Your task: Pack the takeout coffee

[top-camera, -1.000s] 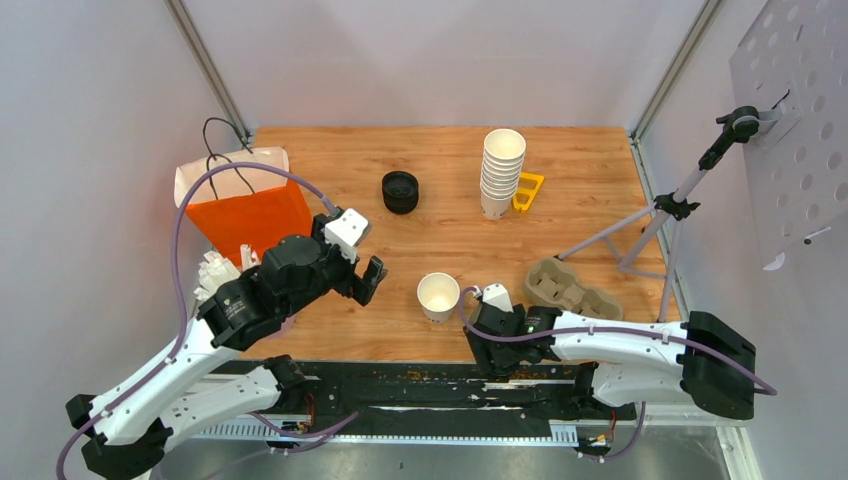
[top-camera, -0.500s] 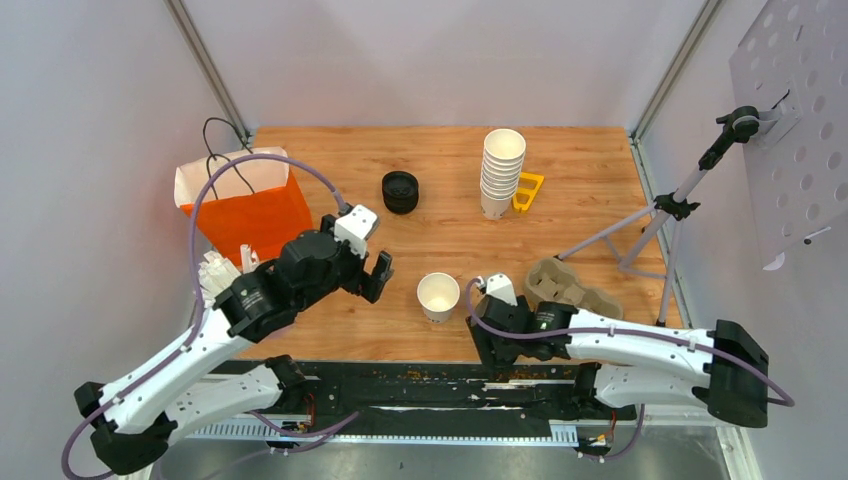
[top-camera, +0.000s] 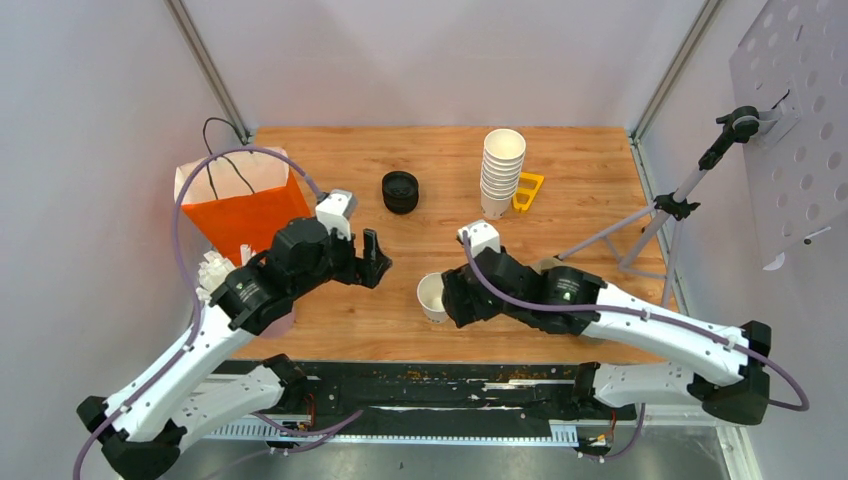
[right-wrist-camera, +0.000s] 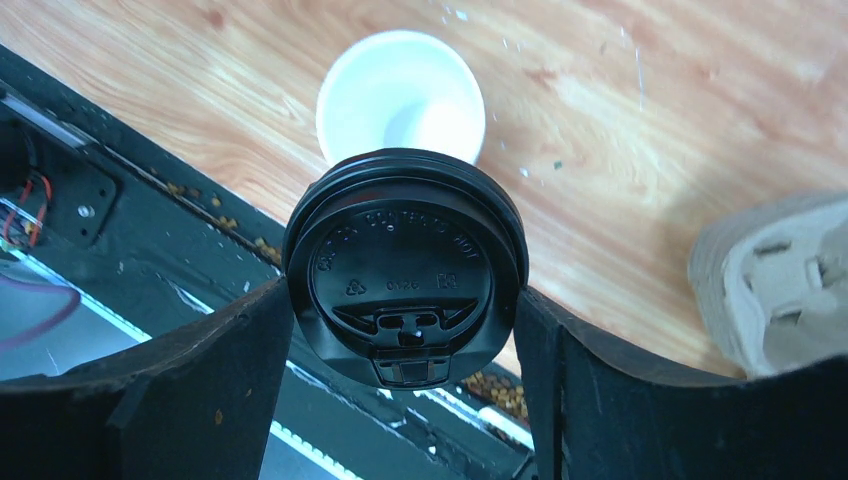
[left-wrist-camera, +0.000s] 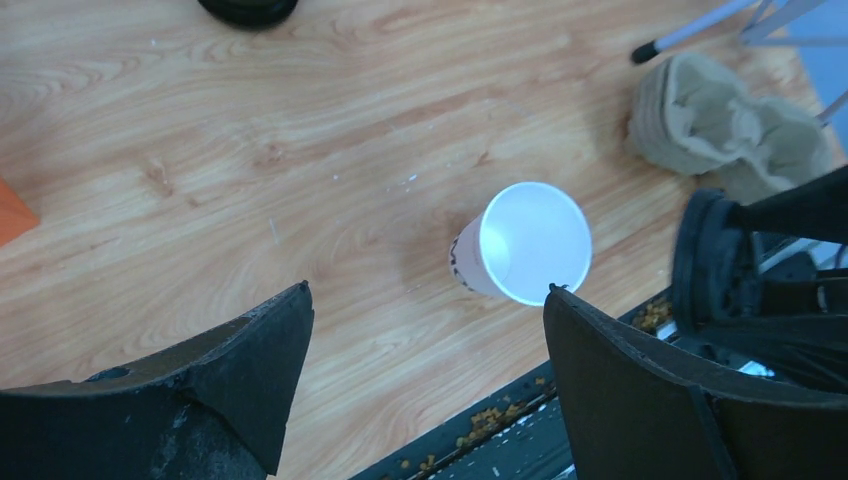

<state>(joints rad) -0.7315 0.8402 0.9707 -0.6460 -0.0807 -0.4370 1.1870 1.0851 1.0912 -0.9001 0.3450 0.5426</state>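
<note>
A small white paper cup [top-camera: 430, 291] of the takeout coffee stands upright and lidless near the table's front edge; it also shows in the wrist views as the cup [left-wrist-camera: 525, 240] and the cup [right-wrist-camera: 400, 95]. My right gripper [right-wrist-camera: 405, 300] is shut on a round black lid [right-wrist-camera: 405, 260], held flat by its edges just on the near side of the cup's rim. In the top view the right gripper [top-camera: 455, 298] sits against the cup's right side. My left gripper [top-camera: 372, 258] hangs open and empty to the cup's left, as the left gripper [left-wrist-camera: 425, 300] shows.
An orange paper bag [top-camera: 245, 205] stands open at the left. A stack of black lids [top-camera: 400, 190], a tall stack of white cups [top-camera: 500, 172] and a yellow piece [top-camera: 528, 190] sit further back. A cardboard cup carrier [left-wrist-camera: 730, 130] lies right of the cup. A tripod [top-camera: 660, 215] stands at the right.
My right arm has swung from the front edge forward and left, bringing the black lid up to the cup. My left gripper has shifted slightly back.
</note>
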